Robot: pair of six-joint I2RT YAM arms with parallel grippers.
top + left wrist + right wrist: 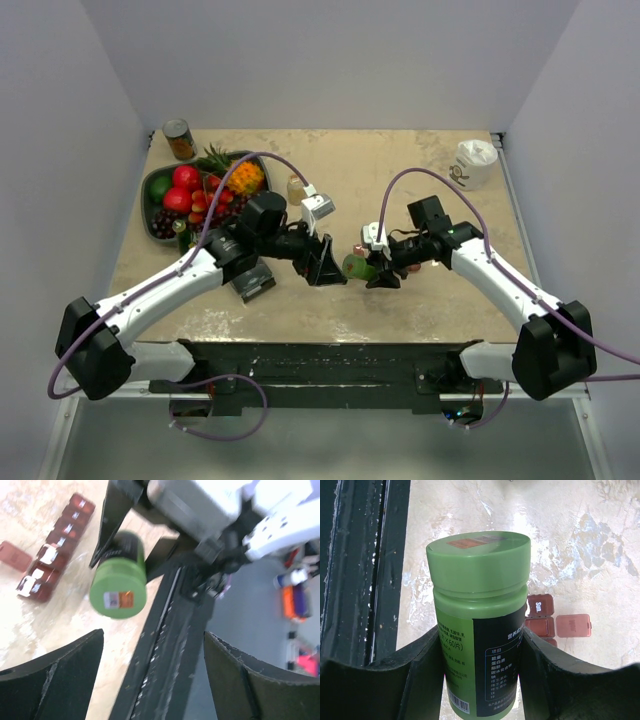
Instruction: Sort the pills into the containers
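Above the middle of the worktop (420,300), the right fingers (422,680) clench the green bottle (485,650), its cap (479,562) facing the spread, empty left fingers (55,680), probably for unscrewing, while the containers (56,544) lie on the worktop nearby.

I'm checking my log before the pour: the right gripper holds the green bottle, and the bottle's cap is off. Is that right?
Not quite. The right gripper does hold the green bottle, but the cap is on and closes the bottle's top. The right wrist view shows this plainly.
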